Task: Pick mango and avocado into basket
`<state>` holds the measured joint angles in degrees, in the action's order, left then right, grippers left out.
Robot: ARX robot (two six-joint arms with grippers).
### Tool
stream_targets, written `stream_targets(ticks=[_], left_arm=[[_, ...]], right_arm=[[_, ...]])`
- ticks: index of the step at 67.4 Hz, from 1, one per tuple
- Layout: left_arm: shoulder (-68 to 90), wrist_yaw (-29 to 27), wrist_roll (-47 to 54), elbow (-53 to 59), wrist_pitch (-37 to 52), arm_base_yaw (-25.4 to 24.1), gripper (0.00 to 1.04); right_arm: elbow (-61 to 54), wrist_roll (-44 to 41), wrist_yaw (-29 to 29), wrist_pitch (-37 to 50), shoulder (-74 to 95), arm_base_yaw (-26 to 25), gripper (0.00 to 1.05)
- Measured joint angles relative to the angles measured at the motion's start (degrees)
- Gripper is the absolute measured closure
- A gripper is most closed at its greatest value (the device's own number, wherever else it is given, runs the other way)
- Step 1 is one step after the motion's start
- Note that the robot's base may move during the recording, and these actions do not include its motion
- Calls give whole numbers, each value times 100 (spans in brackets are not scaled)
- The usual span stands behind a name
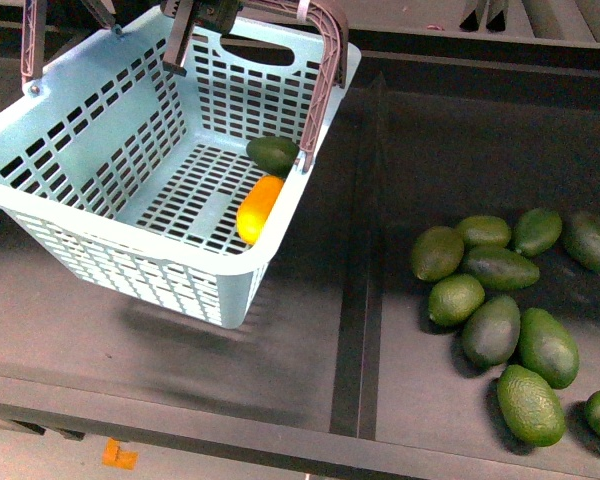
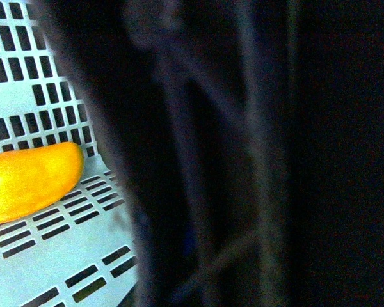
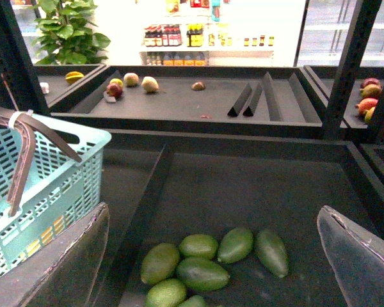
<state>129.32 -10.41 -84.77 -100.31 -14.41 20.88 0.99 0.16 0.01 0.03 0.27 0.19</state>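
The teal basket [image 1: 100, 150] hangs tilted above the dark shelf, its brown handles raised. My left gripper [image 1: 205, 15] is shut on the basket's handle at the top edge of the front view. A yellow mango [image 1: 259, 207] and a dark green avocado [image 1: 273, 154] lie on the basket floor by its right wall. The left wrist view is mostly dark but shows the mango [image 2: 29, 182] on the slotted floor. My right gripper [image 3: 211, 281] is open and empty above a pile of avocados [image 3: 201, 272], with the basket [image 3: 48, 185] beside it.
Several loose avocados [image 1: 500, 290] lie in the right shelf bin. A raised divider [image 1: 365, 250] separates the bins. In the right wrist view a farther shelf [image 3: 179, 102] holds a few fruits and two dividers, and black uprights [image 3: 345, 64] stand at the sides.
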Motion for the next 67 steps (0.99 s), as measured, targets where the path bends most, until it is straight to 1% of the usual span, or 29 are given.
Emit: stream_targets(ticks=[21,35,44,49,55,59,60,63,65,67], left_arm=[[302,573,-9,-44,-131,-188,92],[284,608,-4,192,94,-275,91],[120,457,-66,551,302,-319,67],[-107,302,-142,905,538,-400,49],[-455,120,-236,1325,761,-479,33],[-872,-127,-341,1738,890,-522,19],[-929,-166,-356,1790,894,-525,18],[-1303,-450,-463,2124,881,-525,8],[-1499,-595,-496,2288,815,-522,7],[-1753,-798,-544,2476,643,-518,9]], right_arm=[[0,0,0,0,0,0,9],[0,0,0,0,0,0,9],[0,0,0,0,0,0,9],[0,0,0,0,0,0,9],[0,0,0,0,0,0,9],[0,0,0,0,0,0,9],[0,0,-2,0,0,0,9],[0,0,-2,0,0,0,9],[0,0,0,0,0,0,9],[0,0,0,0,0,0,9]])
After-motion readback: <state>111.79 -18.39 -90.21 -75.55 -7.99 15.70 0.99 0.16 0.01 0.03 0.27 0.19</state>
